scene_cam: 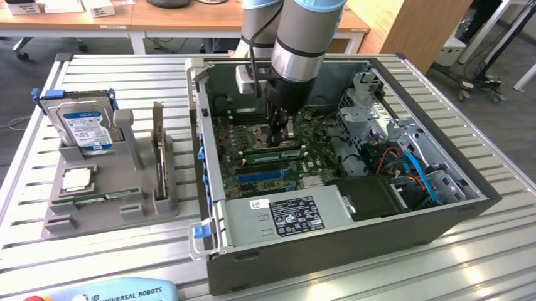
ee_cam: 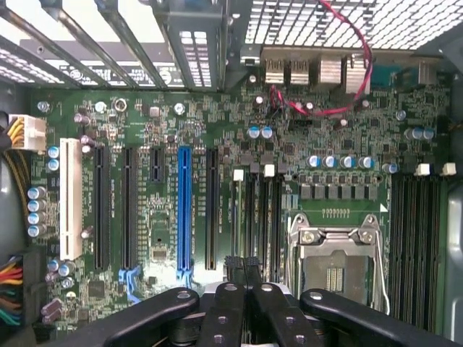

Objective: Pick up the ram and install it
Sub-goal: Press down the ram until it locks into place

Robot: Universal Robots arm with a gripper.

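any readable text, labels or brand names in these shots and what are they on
"UNIVERSAL ROBOTS": on the light blue pendant at the table's near edge, partly cut off.
Blue label on the silver hard drive: print too small to read.
White and black stickers on the power supply: too small to read.
White sticker on the square chip in the grey holder: no legible text.
Motherboard markings: too small to read.

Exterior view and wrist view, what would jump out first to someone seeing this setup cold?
The open computer case on the slatted table, its green motherboard bare, with the robot arm reaching straight down into it. The gripper hangs shut just above the memory slots beside the empty processor socket. On the exterior view's left, a grey holder stands a blue-labelled hard drive upright.
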